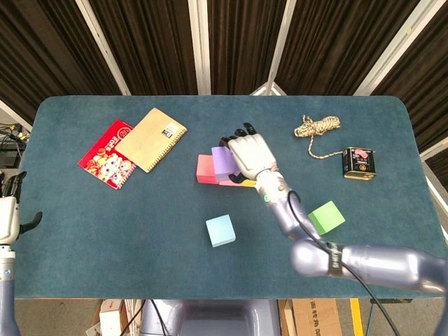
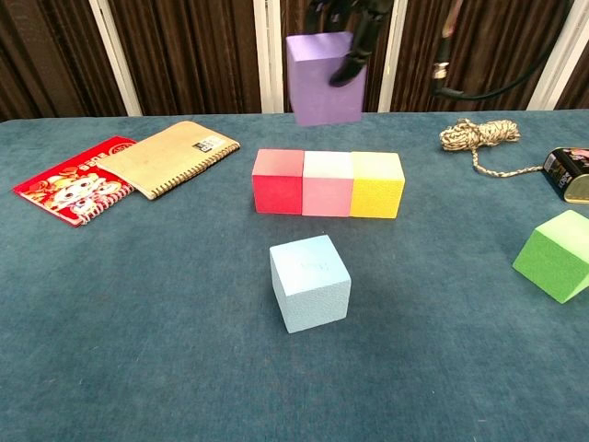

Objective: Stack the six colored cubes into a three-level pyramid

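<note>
- Head view: high, looking steeply down on the whole table.
- Chest view: low, close, facing across it (both share the cube row).

No word, number or brand could be read anywhere. The tan notebook in the upper left of the frame carried a small pale label near one corner, its print too tiny to make out. The red booklet beside it showed cartoon figures and some gold marks, none legible. The dark tin at the right of the frame had a coloured label, blurred beyond reading. The light blue cube bore a faint stamped mark on top, also unreadable.
</note>
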You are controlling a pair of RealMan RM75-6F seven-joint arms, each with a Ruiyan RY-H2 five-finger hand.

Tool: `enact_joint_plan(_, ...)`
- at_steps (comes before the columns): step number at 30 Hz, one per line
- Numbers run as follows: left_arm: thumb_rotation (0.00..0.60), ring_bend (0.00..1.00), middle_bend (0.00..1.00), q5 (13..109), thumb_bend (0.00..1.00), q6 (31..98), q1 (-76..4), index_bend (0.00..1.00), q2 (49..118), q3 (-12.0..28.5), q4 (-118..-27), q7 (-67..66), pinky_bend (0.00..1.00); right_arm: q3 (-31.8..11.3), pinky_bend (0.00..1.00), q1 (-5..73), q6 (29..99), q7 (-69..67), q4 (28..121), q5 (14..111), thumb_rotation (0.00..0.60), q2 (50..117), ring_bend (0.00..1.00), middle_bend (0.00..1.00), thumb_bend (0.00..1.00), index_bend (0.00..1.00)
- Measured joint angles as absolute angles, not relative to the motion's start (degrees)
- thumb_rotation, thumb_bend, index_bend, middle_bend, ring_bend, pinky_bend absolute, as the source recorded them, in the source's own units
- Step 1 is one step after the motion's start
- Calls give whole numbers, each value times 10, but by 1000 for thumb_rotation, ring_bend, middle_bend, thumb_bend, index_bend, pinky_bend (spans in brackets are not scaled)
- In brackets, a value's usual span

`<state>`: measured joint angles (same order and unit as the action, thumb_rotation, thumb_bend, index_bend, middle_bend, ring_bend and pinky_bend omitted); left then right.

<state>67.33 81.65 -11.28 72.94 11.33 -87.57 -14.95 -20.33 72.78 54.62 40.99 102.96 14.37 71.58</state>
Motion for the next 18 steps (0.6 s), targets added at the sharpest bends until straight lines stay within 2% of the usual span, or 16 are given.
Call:
enact_joint_plan(8,600,0,126,666,313,822,-110,102,729,117,-875,-154,0,-197,0,772,570,429,934,99,600,802,174,357,304,378)
enact_joint_plan(18,600,0,126,657,313,819,-113,101,734,121,-867,-158,0,-195,0,789,558,431,852,76,600,853,174,357,304,378)
